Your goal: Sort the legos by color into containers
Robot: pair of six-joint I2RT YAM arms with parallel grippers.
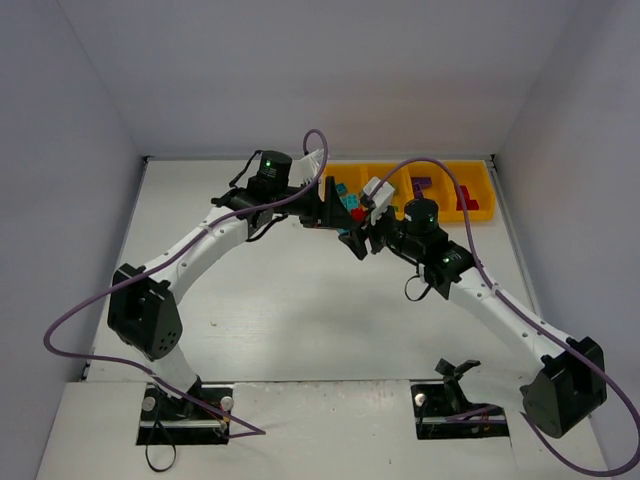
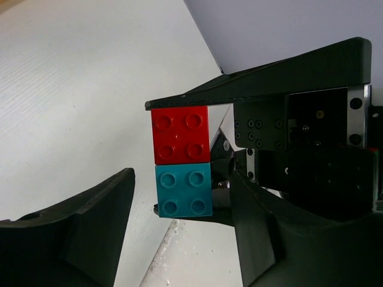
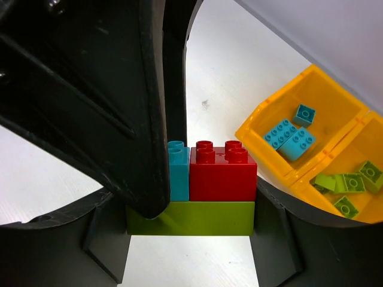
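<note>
My right gripper (image 3: 190, 226) is shut on a lego cluster held above the table. The cluster is a long lime green brick (image 3: 197, 218) with a red brick (image 3: 222, 173) and a teal brick (image 3: 179, 170) stacked on it. My left gripper (image 2: 182, 200) faces the cluster's studs and stands open, its jaws on either side of the teal brick (image 2: 183, 190), with a narrow gap on each side. The red brick (image 2: 181, 136) sits just beyond the jaws. In the top view both grippers meet at the cluster (image 1: 352, 210), just in front of the orange-yellow container tray (image 1: 480, 212).
The tray's compartments (image 3: 263, 128) hold several teal bricks (image 3: 290, 137) and several lime green bricks (image 3: 350, 182). Purple (image 1: 425, 187) and red (image 1: 462, 197) pieces lie further right in the tray. Grey walls enclose the table, and purple cables loop over both arms.
</note>
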